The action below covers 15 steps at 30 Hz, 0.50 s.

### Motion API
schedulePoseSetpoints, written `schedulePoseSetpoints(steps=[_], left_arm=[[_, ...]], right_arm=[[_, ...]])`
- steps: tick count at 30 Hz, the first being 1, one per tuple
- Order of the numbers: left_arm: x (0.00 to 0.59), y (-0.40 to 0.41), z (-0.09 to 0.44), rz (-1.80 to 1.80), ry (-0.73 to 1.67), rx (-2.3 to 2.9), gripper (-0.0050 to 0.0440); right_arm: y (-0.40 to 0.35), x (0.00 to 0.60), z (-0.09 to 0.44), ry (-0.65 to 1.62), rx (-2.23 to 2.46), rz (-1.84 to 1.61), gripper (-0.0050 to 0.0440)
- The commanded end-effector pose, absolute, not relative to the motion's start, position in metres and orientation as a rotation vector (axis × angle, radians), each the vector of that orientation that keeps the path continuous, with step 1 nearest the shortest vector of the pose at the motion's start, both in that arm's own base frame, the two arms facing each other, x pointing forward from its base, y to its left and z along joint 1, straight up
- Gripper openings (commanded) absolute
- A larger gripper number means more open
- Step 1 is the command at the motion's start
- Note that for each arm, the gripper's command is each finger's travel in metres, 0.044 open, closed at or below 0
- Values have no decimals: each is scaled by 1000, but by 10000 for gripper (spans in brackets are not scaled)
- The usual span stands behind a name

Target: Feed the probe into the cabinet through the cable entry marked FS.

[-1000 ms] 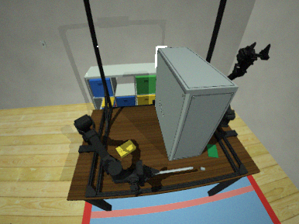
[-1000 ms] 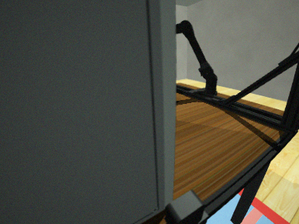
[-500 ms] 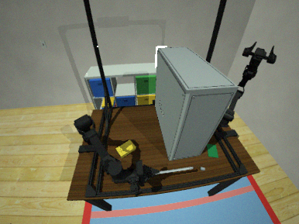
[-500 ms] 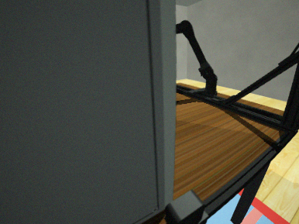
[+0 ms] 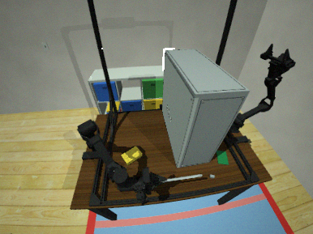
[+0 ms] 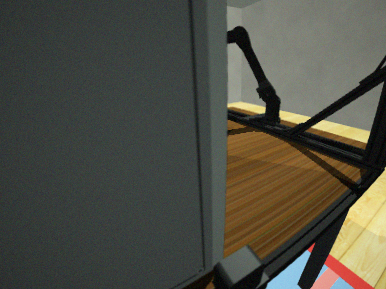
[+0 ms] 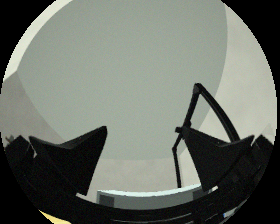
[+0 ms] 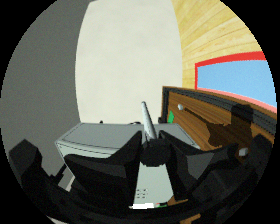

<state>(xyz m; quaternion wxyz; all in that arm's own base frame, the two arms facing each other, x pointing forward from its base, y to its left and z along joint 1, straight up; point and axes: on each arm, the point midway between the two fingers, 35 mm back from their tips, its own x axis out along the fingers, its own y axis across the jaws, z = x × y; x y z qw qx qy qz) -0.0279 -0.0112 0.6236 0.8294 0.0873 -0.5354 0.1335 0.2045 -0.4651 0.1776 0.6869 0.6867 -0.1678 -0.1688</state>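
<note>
The right arm's fingers (image 5: 163, 180) are narrow and closed on the probe (image 5: 182, 178) (image 8: 147, 117), which reaches straight out ahead of them, its pale rod held over the front part of the worktop (image 5: 142, 129) (image 6: 290, 179) (image 8: 192, 111). The left arm's fingers (image 5: 279, 48) stand wide with nothing between them, raised on the far side of the cabinet (image 5: 219, 133) (image 6: 100, 129) (image 8: 107, 137), so the right arm is plainly the nearer one and the one to do the feeding. What matters is the rod's line: its long axis runs roughly along the worktop's front edge, and from above the free tip appears to point past the cabinet's front corner rather than at the side with the small holes (image 5: 169, 113) (image 8: 142, 193). Those holes lie off to one side of that line, low in the right wrist view; which one is FS cannot be read. The coming move likely calls for drawing the probe back and swinging the tip round to face that side squarely, since pushing along the present line would probably miss the entry.
</note>
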Motion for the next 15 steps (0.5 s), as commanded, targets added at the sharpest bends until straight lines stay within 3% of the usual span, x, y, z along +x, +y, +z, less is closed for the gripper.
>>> schedulePoseSetpoints(steps=[1,15], left_arm=[[-31,-6,623,141,-1146,94,440],[-36,3,622,34,-1234,-5,440]], right_arm=[[-466,204,178,-379,1537,-379,0],[-466,204,178,-379,1537,-379,0]])
